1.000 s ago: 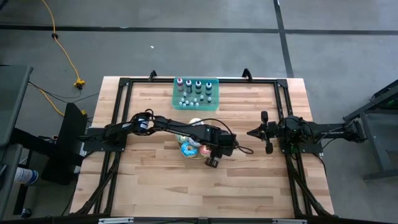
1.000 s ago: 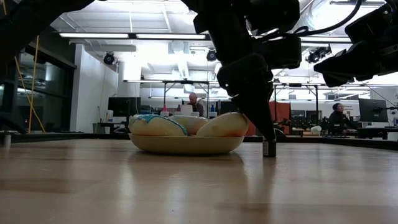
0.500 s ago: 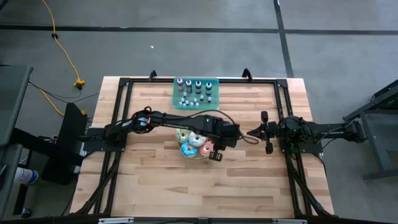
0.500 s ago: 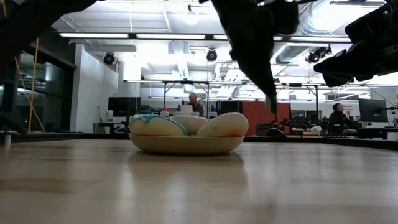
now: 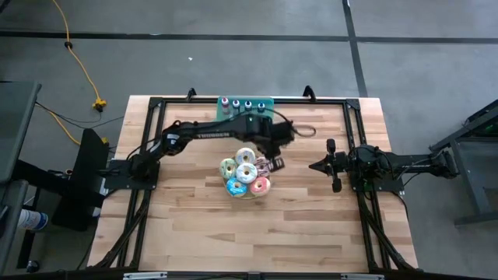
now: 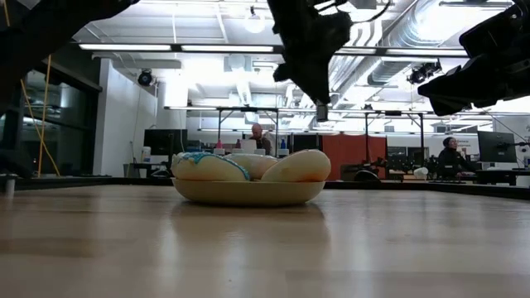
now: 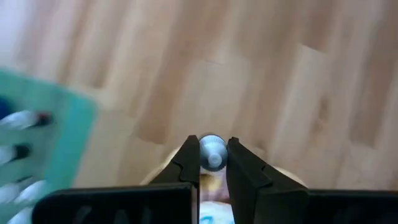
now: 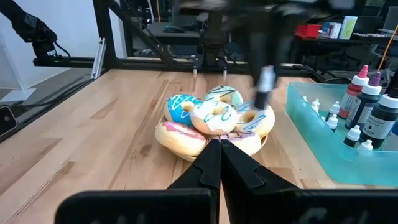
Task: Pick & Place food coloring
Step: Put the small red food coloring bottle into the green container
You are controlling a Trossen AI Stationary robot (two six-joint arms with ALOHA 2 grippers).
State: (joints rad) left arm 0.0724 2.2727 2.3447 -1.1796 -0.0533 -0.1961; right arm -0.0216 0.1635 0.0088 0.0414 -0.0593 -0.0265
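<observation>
Wooden table [image 5: 194, 233]: left tool [image 7: 213, 163] clamped on small bottle [image 7: 212, 151], raised above donuts [image 5: 245, 175].

Overhead view: even, diffuse light on the wooden table [image 5: 194, 225]; shadows soft and faint. Low view: strong backlight from ceiling light strips [image 6: 178, 47]; the arms read as black silhouettes, and the tabletop foreground is soft and out of focus with a pale sheen. Left wrist view: heavy motion blur; the teal tray [image 7: 59, 130] and wood grain are smeared, while the left gripper [image 7: 212, 163] fingers stay fairly crisp. Right wrist view: the left arm is blurred; the donuts [image 8: 214, 118] are sharp and brightly lit.
</observation>
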